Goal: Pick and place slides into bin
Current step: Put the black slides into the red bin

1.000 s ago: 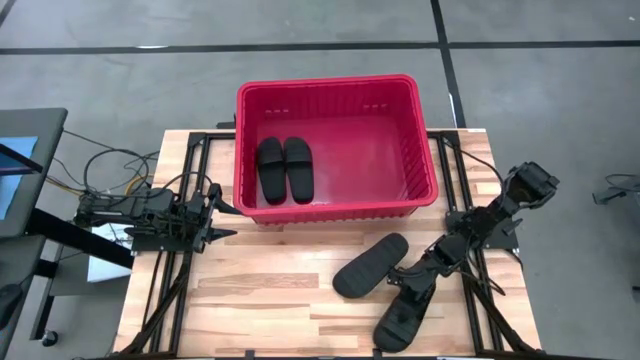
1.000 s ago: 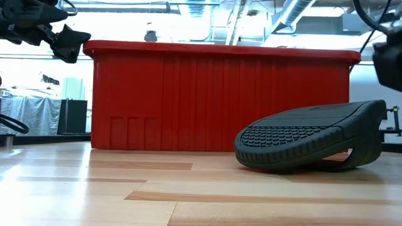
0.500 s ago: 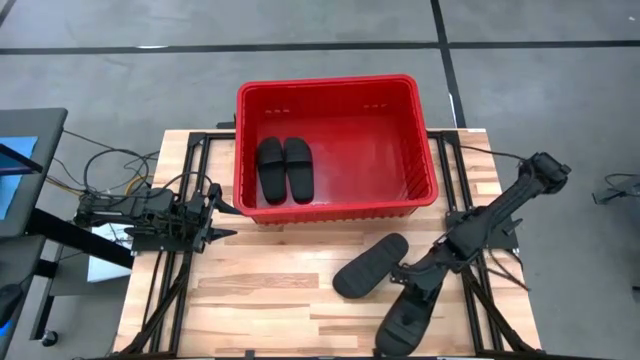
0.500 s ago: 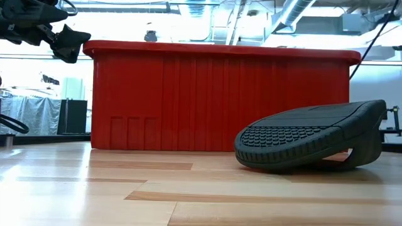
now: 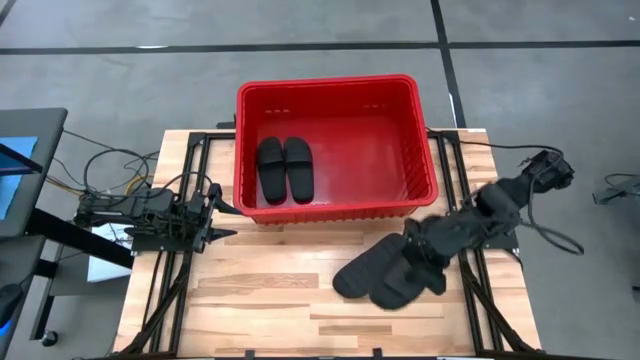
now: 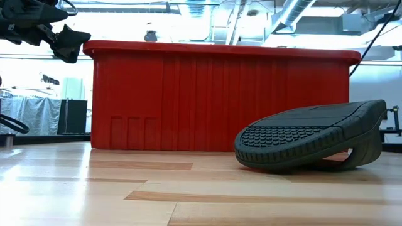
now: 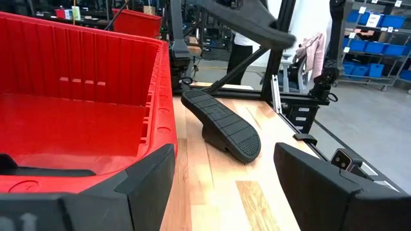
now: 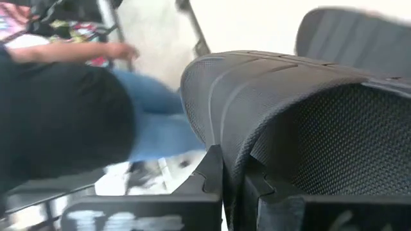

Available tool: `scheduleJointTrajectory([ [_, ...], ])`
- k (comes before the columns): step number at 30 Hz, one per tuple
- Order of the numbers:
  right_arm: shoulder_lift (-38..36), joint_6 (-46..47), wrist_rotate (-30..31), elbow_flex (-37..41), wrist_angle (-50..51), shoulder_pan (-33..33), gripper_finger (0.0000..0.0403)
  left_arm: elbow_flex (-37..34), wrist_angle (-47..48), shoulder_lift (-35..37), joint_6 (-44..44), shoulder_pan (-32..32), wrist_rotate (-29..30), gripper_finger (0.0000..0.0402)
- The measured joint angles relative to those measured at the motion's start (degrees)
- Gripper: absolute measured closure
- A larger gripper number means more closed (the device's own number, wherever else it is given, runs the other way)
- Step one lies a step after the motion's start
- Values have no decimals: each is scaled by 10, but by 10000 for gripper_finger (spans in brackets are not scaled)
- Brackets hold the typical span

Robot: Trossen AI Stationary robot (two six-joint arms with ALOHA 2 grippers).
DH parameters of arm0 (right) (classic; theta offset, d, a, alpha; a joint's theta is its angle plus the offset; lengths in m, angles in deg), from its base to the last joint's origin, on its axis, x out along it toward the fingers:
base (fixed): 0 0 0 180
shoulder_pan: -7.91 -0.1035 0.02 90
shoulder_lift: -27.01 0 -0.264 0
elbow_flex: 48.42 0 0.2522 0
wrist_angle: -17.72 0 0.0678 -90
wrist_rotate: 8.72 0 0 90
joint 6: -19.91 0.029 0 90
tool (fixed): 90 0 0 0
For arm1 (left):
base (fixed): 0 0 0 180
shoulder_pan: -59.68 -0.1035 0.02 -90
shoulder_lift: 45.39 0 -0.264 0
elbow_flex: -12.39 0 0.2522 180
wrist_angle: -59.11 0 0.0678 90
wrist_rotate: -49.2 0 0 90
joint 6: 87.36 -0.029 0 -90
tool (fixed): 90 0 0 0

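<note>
Two slides [image 5: 284,168] lie side by side at the left of the red bin [image 5: 336,89], upper centre. Lower right, another slide [image 5: 362,266] lies upturned on the table [image 5: 260,290]; beside it, a fourth slide [image 5: 408,282] is clamped by the right gripper [image 5: 425,258], its arm slanting in from the right. At centre left the left gripper [image 5: 212,217] is spread wide, empty.

A person [image 8: 58,122] in jeans; blue storage bins [image 7: 379,29] on shelves

Overhead and table-level cameras, two wrist close-ups, all but the right wrist's sharing the bin [image 5: 335,145].
</note>
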Motion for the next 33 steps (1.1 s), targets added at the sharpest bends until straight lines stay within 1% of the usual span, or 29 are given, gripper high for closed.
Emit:
scheduleJointTrajectory([
  [5,12,-119,-4,-72,94,79,402,0,0,0,0,0,0,139],
  [8,12,-196,-27,-96,127,137,402,0,0,0,0,0,0,139],
  [13,12,-331,-88,-115,183,246,403,0,0,0,0,0,0,139],
  [18,12,-473,-148,-117,218,360,403,0,0,0,0,0,0,139],
  [22,12,-577,-179,-117,244,444,402,0,0,0,0,0,0,139],
  [28,24,-707,-186,-118,277,547,402,0,0,0,0,0,0,142],
  [33,67,-811,-185,-117,303,611,402,0,0,0,0,0,0,143],
])
